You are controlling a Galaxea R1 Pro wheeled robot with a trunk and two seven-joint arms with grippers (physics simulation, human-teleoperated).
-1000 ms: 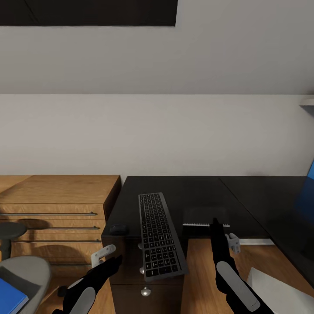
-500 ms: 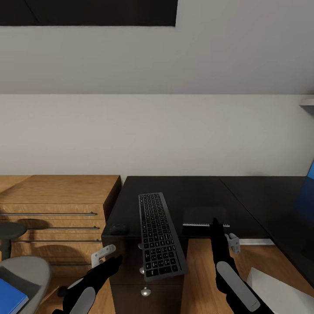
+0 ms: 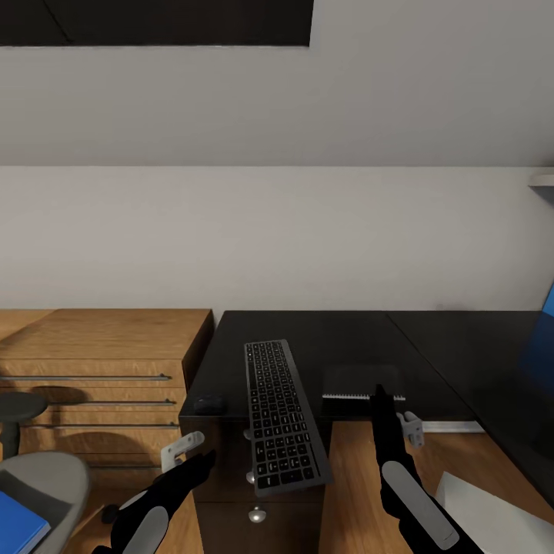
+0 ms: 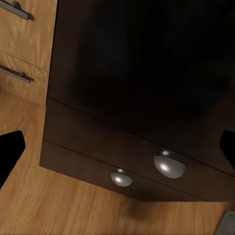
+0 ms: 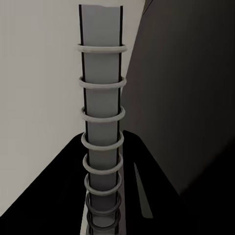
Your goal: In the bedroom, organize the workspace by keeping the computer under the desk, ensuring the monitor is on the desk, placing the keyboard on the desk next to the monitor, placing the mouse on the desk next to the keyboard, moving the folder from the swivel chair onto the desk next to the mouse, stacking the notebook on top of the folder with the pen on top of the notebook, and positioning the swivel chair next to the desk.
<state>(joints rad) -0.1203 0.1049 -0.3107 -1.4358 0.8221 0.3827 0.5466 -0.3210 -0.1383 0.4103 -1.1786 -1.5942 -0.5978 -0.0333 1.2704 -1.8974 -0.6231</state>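
right gripper (image 3: 378, 394) grips the notebook (image 5: 101, 132) at the desk (image 3: 323, 338) edge by its spiral spine; thin hold may slip. left gripper (image 3: 185, 450) hangs open by the drawers

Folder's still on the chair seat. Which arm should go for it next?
Left, probably. The folder lies on the swivel chair at the robot's left, close to the open left pincer. The right pincer is closed on the notebook.
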